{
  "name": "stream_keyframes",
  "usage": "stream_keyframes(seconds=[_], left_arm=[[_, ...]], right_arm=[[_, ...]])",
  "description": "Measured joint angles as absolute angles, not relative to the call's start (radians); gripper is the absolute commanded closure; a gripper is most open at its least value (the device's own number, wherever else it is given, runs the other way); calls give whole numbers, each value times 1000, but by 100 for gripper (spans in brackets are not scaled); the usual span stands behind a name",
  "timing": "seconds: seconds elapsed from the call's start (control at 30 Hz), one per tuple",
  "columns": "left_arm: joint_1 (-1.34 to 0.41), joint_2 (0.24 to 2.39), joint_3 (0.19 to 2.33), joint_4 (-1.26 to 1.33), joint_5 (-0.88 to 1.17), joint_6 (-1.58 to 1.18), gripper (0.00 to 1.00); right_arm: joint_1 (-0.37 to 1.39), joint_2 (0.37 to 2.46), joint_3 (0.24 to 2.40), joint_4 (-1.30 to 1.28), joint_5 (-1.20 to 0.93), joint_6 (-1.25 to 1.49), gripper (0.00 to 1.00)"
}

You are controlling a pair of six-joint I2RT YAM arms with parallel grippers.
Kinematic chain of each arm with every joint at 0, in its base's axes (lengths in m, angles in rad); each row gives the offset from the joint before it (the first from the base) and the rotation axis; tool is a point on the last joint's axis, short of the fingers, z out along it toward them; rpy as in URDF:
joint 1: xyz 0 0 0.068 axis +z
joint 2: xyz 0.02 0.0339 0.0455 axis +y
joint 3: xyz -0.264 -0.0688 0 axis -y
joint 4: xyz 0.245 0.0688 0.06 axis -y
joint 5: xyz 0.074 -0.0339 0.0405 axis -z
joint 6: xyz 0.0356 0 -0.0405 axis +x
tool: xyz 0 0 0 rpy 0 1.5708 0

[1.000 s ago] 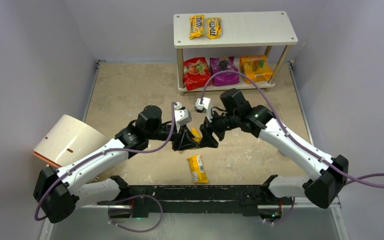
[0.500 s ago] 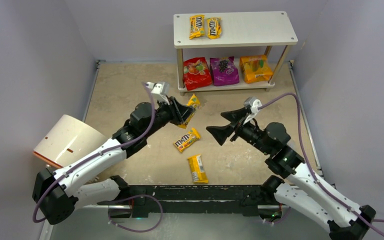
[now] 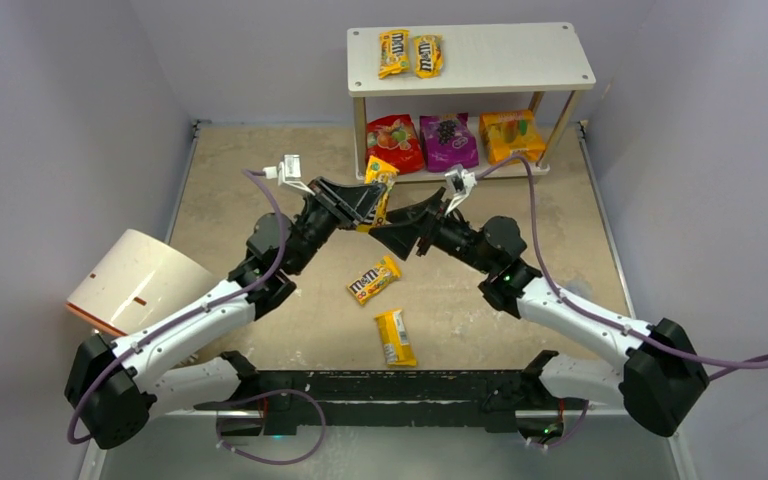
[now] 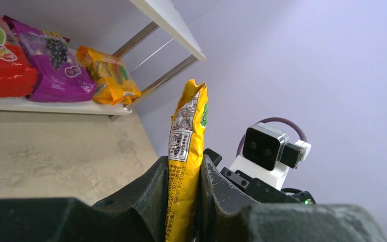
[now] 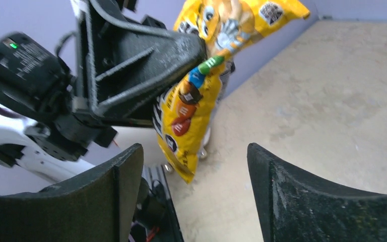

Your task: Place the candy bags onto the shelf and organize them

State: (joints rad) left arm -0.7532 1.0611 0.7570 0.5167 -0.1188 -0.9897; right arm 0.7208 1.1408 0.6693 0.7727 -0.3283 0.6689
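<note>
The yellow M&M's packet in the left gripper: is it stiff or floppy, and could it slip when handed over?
Probably floppy: the small yellow M&M's packet kinks where the left gripper pinches it. Likely light, since that one pinch holds it off the table. Its glossy film may slip, so the open right gripper should close firmly.

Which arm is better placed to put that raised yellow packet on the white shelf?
Left, probably: left fingers clamp the yellow M&M's packet near the white two-tier shelf; right fingers open, empty.

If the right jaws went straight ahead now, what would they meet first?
Probably the yellow M&M's packet clamped in the left jaws; it hangs ahead between the open right jaws, depth unclear.
</note>
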Motion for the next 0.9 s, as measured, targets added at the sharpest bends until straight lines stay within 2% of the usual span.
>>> stream_keyframes(seconds=[0.13,0.23,0.33,0.37,0.4,0.43,0.47,0.5,0.53,0.63,0.73,0.9], left_arm=[[-753,1066,746,571,-124,-1012,100],[-753,1066,717,629,-136,-1023,100],[-753,1066,694,691,-143,-1039,100],[-753,1066,687,711,-144,-1040,97],[-753,1067,680,727,-145,-1040,89],[-754,1067,675,739,-146,-1040,75],[-754,1068,671,749,-146,-1039,55],[-754,1068,669,757,-147,-1037,28],[-754,1068,667,765,-152,-1026,19],[-754,1061,652,768,-182,-994,14],[-753,1016,645,702,-230,-921,11],[-753,842,625,576,-342,-788,8]], right_arm=[[721,1171,669,906,-343,731,46],[722,1187,669,993,-364,776,68],[717,1205,659,1052,-365,817,85],[717,1210,656,1064,-365,828,92],[717,1212,655,1072,-365,838,94],[717,1212,653,1076,-365,841,98],[717,1211,653,1077,-363,846,100],[717,1210,653,1077,-362,849,100],[717,1208,653,1074,-363,851,100],[714,1175,653,1006,-363,847,100],[686,1116,699,791,-356,794,100],[599,1080,959,333,-273,589,100]])
